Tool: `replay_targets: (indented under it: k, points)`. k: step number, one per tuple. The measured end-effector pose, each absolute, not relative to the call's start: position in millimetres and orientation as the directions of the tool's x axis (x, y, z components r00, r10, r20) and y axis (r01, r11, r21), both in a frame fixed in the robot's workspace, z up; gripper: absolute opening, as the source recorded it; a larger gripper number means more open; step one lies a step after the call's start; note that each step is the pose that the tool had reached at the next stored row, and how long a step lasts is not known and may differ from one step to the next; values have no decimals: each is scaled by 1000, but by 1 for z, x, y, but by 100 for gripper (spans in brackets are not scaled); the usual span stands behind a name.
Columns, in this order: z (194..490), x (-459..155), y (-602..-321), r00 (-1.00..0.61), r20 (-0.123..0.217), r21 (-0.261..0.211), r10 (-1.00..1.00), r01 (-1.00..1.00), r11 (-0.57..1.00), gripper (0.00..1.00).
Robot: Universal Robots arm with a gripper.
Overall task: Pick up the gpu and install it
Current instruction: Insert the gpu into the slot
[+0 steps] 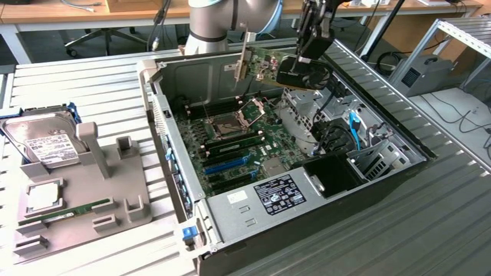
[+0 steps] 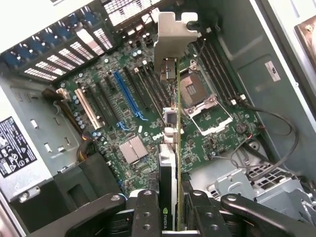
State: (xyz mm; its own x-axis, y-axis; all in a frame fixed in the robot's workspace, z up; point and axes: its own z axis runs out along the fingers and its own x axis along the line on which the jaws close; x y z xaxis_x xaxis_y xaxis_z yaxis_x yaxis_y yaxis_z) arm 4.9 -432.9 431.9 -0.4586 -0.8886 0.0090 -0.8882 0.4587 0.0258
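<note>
The gpu hangs on edge above the open computer case, its grey metal bracket toward the exterior view's left. My gripper is shut on its other end. In the wrist view the gpu runs edge-on away from my fingers, bracket at the far end, clamped between the two pads. It hovers over the motherboard, above the CPU socket and beside the blue expansion slot, not seated in any slot.
To the exterior view's left a grey holder tray carries a silver hard drive, a green RAM stick and a CPU. Inside the case are drive cages, blue cables and a power supply.
</note>
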Motion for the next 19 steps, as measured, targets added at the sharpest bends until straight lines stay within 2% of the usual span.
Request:
replay_targets:
  k: [19]
  points:
    - [432, 5, -433, -171, 14, 24, -985, -985, 171, 27]
